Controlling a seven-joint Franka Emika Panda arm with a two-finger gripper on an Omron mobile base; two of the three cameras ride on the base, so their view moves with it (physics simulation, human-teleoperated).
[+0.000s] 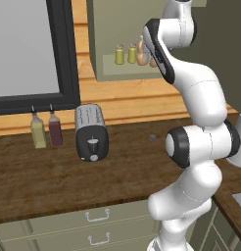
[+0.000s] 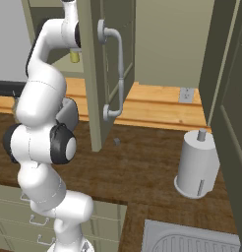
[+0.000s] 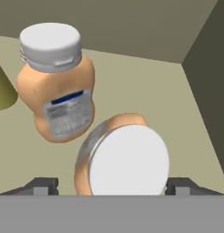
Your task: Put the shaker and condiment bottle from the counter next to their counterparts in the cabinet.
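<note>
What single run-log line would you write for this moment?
stage: placing bottle in cabinet | gripper: open around bottle | twin bottle: beside it | shakers: both on shelf

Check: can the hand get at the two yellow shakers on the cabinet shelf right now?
Probably not yet. The hand has an orange bottle between its fingers, beside the second orange bottle on the shelf. The shakers stand unblocked to the side; it likely must back off the bottle first.
</note>
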